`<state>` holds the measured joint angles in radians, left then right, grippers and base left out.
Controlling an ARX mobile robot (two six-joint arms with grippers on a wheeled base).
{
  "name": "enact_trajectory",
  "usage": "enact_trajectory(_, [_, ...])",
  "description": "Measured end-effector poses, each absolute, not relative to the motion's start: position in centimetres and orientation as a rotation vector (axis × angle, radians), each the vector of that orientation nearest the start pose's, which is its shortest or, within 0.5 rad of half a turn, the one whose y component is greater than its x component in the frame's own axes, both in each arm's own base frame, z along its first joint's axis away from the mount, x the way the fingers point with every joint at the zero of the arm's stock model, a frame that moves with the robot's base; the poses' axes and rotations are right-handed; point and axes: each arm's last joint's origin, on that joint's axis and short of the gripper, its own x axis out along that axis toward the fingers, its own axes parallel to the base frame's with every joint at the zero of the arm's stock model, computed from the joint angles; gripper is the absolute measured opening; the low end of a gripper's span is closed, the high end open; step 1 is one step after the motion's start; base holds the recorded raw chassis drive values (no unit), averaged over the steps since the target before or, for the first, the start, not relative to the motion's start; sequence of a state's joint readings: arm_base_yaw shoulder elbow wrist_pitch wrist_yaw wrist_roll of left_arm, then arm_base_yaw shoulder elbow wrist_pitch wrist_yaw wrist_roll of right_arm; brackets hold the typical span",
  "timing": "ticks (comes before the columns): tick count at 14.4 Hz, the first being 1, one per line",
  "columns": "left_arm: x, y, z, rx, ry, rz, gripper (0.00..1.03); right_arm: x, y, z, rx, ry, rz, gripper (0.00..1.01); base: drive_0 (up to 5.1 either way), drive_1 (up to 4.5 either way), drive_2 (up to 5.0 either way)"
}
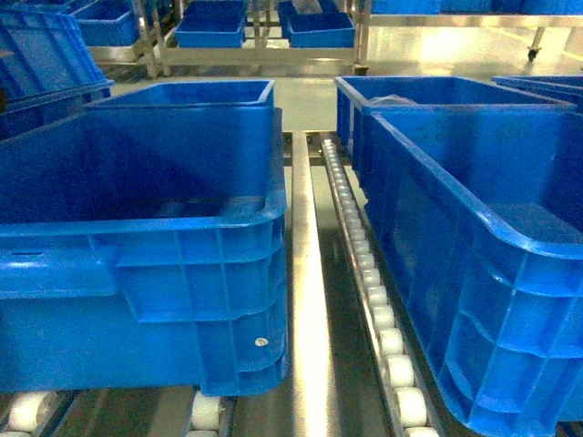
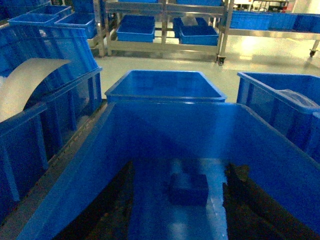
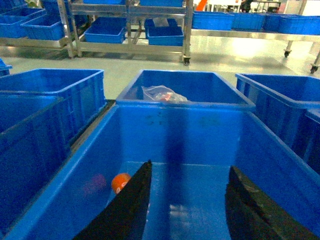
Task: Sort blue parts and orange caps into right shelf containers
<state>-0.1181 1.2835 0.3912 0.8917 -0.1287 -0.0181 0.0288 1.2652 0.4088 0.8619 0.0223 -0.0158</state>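
Down in the near-right bin [image 3: 280, 165], one orange cap [image 3: 120, 182] lies on the floor, left of the right gripper [image 3: 187, 200]; a faint reddish patch on the wall beside it looks like its reflection. Right gripper hangs over that bin with dark fingers [image 3: 130, 210] spread wide and nothing between them. In the left wrist view, one blue part [image 2: 188, 189] sits on the floor of the near-left bin [image 2: 75, 170], between the spread, empty fingers [image 2: 250, 200] of the left gripper [image 2: 180, 205]. The bin behind the right one [image 3: 186, 102] holds a crumpled clear bag [image 3: 162, 93] with something reddish inside; contents can't be made out. Head view shows the two near bins [image 1: 273, 214] on the shelf, separated by a steel rail [image 1: 305, 300] and a row of white rollers [image 1: 378, 314]; neither arm is visible there. More racks with bins [image 1: 211, 35] stand across the floor. Progress: judging by this, at least one cap is in a right-side container, so that piece looks placed. The blue part is in the left bin; whether that's its source or destination isn't clear. If source, it's the next pick, and the left gripper is already lined up over it. No other loose parts are visible, so remaining count is unknown.
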Motion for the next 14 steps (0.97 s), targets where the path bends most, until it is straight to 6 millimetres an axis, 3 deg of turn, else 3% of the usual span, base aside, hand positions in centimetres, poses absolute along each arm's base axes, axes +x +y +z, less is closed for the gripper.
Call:
enact_trajectory(4, [19.9, -1.3, 18.7, -0.018, 0.007, 0.003, 0.01, 20.1, 0.0, 19.0, -0.015, 0.005, 0.0, 0.01, 0.0, 0.0, 0.0])
enact_trajectory(7, [17.7, 0.0, 17.8, -0.015, 0.015, 0.008, 0.02, 17.8, 0.0, 18.1, -0.011, 0.013, 0.0, 0.01, 0.0, 0.0, 0.0])
enact_trajectory(14, [16.4, 0.0, 17.5, -0.015, 0.012, 0.001, 0.02, 16.5, 0.0, 17.7, -0.011, 0.01, 0.0, 0.01, 0.0, 0.0, 0.0])
